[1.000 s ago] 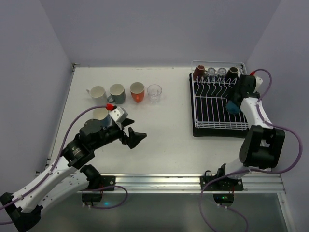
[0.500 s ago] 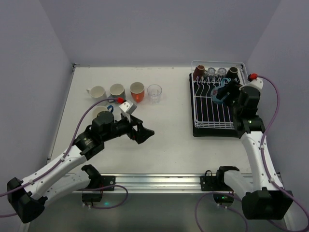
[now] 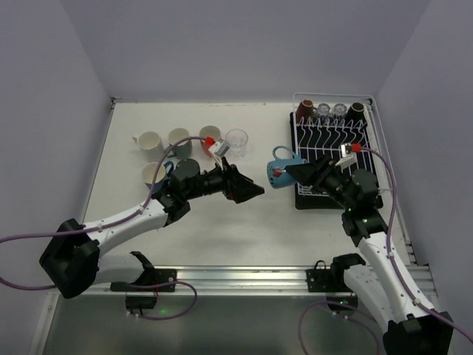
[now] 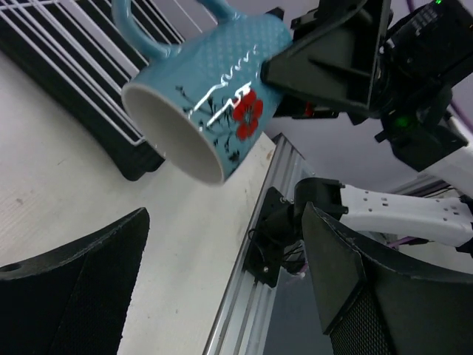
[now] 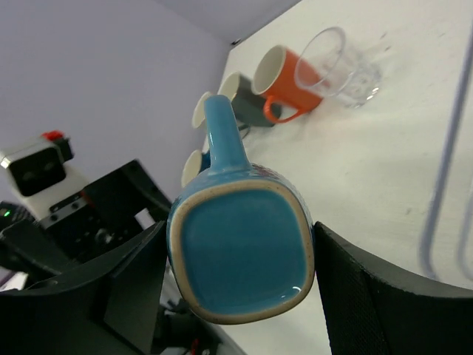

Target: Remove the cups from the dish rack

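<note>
My right gripper is shut on a blue mug with a red flower. It holds the mug on its side in the air, just left of the white wire dish rack. In the right wrist view the mug's square base sits between my fingers. My left gripper is open and empty, a short way left of the mug, whose mouth faces it. Two dark brown cups and two clear glasses stand along the rack's far edge.
On the table at the far left stand a white cup, a grey cup, an orange cup, a clear glass and a dark blue cup with a cream inside. The rack rests on a black drip tray. Walls enclose the table.
My right arm has carried the blue mug from the rack's right side leftward, past the rack's left edge. My left arm has reached right toward it, jaws open.
</note>
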